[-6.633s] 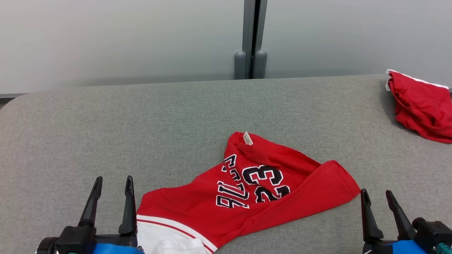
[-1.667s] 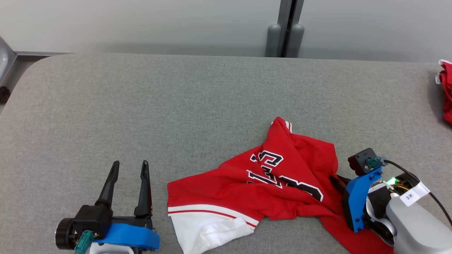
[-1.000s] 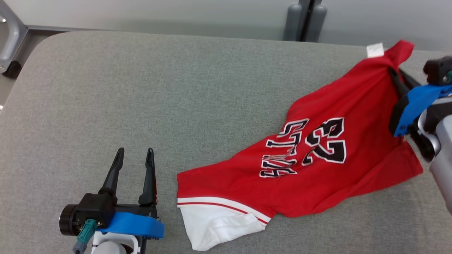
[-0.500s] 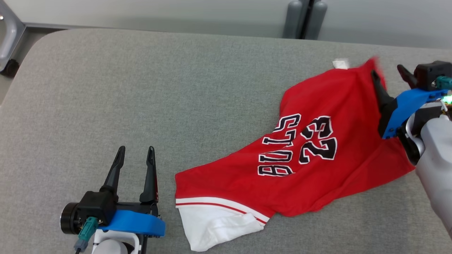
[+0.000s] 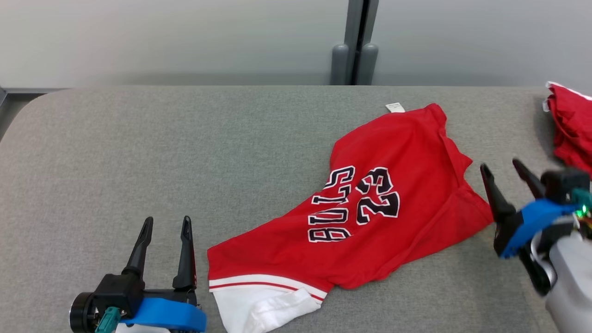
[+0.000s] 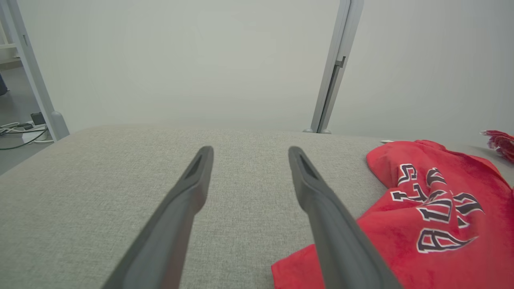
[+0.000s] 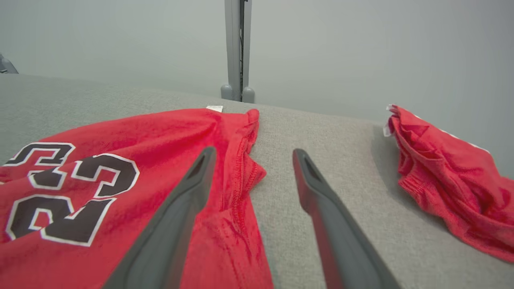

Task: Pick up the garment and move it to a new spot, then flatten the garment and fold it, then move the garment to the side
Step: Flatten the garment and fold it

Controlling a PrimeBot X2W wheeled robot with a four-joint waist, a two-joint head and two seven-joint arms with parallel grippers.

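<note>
Your right gripper (image 5: 500, 165) hangs with its jaws spread and nothing between them, just beside the right edge of the jersey (image 5: 365, 217). In the right wrist view one finger sits over the stitched red edge and the other over bare table (image 5: 185, 138). Neither finger touches the cloth.

Your left gripper (image 5: 167, 219) is likewise spread and empty. It is parked near you, just left of the white band at the jersey's near end, probably to keep out of the way until both ends need pulling.

The jersey lies slantwise across the middle and right of the table, lettering up. Its label (image 5: 394, 107) is at the far end and the white band (image 5: 259, 300) is nearest you. It looks laid out rather than smooth: the right edge is creased and the white corner is doubled under. Flattening seems to be the step in hand, and each gripper is well placed for one end.

Mind the second red cloth (image 5: 571, 129), heaped at the far right near your right gripper. A wide sweep there could catch it. A grey post (image 5: 354, 46) stands behind the table, clear of the work.
</note>
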